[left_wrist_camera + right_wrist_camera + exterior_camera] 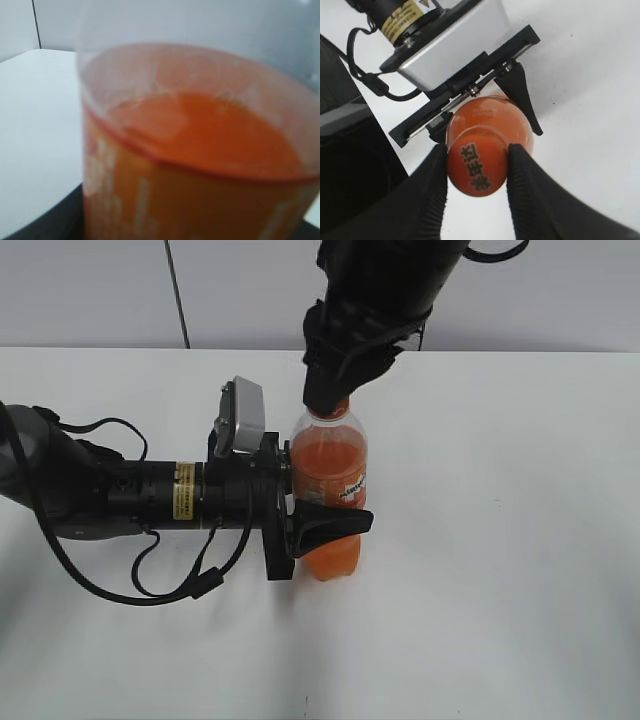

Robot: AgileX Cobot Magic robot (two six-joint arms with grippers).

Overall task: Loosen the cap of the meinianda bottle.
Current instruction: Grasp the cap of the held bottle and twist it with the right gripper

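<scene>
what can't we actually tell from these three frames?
- Exterior view: the cap is partly hidden under the right gripper; only its lower edge shows above the meinianda bottle.
- Left wrist view: blurred close-up of the bottle; left gripper fingers only at the bottom corners, grip unreadable there.
- Right wrist view: cap between the fingers, but whether it has turned or loosened cannot be told.
- Bottle base contact with the table: unclear, though the base shows below the left gripper.

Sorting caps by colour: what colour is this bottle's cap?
Orange, with dark characters on top; the cap shows best in the right wrist view.

Left end effector (pixel 318 525) clamped sideways; right end effector (pixel 476 170) closed, pointing down.
</scene>
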